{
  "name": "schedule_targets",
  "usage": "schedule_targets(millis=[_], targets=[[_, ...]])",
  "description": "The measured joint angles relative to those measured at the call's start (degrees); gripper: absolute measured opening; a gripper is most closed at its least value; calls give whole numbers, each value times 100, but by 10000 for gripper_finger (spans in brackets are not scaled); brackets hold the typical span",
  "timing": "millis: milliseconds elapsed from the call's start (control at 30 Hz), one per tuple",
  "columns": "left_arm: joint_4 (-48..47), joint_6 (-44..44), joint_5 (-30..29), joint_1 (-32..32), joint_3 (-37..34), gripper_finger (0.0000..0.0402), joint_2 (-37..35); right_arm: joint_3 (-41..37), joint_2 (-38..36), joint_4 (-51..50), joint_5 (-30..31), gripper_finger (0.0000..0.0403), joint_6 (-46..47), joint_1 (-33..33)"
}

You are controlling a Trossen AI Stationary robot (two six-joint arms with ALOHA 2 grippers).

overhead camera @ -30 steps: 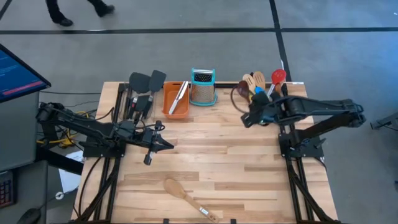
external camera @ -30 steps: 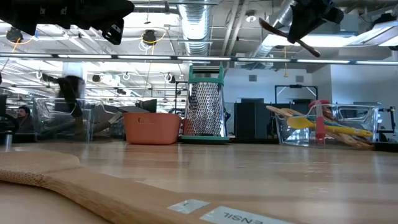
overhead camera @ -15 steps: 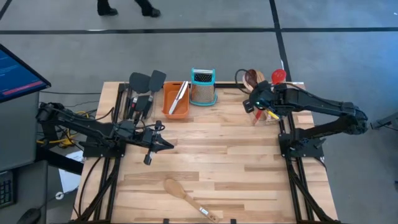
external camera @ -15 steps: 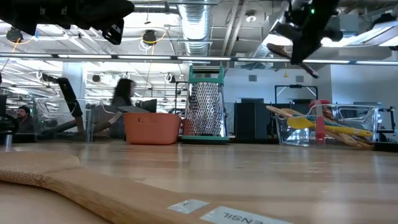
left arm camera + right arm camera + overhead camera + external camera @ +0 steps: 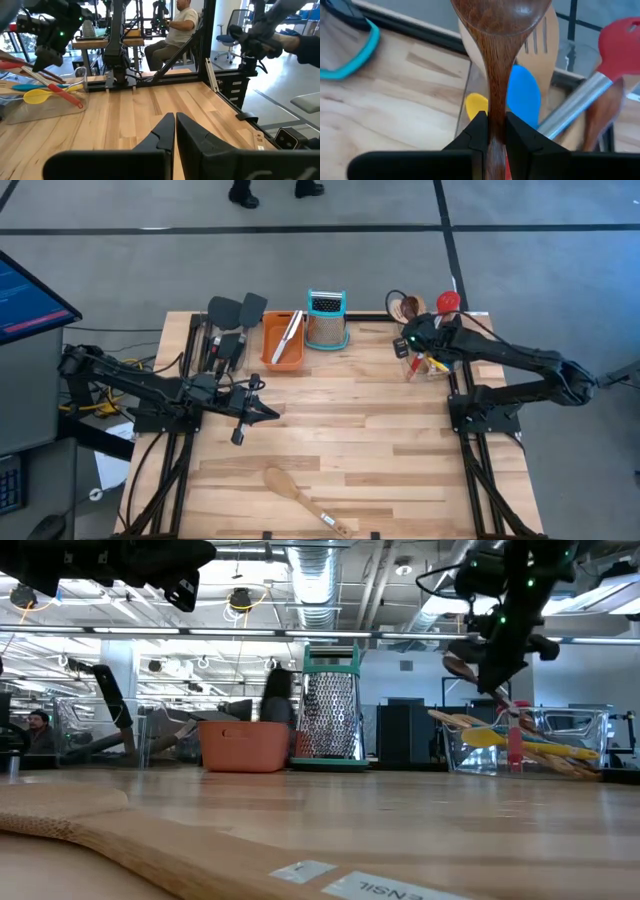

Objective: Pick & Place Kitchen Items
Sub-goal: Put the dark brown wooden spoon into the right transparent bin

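Note:
My right gripper (image 5: 413,340) is shut on a dark wooden spoon (image 5: 502,20) and hovers over the clear bin (image 5: 590,745) at the table's far right. The bin holds kitchen items: a red spoon (image 5: 447,302), a blue spoon (image 5: 522,92), a yellow spoon (image 5: 37,95) and a slotted wooden spatula (image 5: 542,45). A light wooden spoon (image 5: 300,495) lies flat near the table's front edge. My left gripper (image 5: 268,413) stays shut above the table's left middle, with nothing in it. My right gripper pinches the dark spoon's handle (image 5: 495,107) between its two fingers, a short way behind the bowl. The fingers slant down toward the far edge and lie across the handle, with the bowl (image 5: 462,664) sticking up. The spoon is tilted and lifted above the bin.
An orange tray (image 5: 270,340) holding a steel tool and a steel box grater (image 5: 326,320) stand at the far middle. Black turners (image 5: 235,310) lie at the far left. A person is seated beyond the table in the left wrist view.
My right gripper has carried the dark spoon toward the table's far edge and down, to above the clear bin. It has also rolled and tipped further downward. The spoon stays gripped and clear of the table.

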Motion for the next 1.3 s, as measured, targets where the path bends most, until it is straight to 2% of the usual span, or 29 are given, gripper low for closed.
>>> schedule_targets(millis=[267,733,1000,1100,1300], targets=[[0,-2,0,0,0,6,1,-518,-2,700,-158,34,-98,-300],[0,-2,0,0,0,6,0,-1099,44,871,-817,34,-46,-477],[0,-2,0,0,0,6,0,-1132,44,853,-1104,34,-85,-579],[0,1,0,0,0,6,1,-1132,44,851,-1244,65,-84,-584],[0,-1,0,0,0,6,1,-918,44,633,-1335,175,-105,-584]])
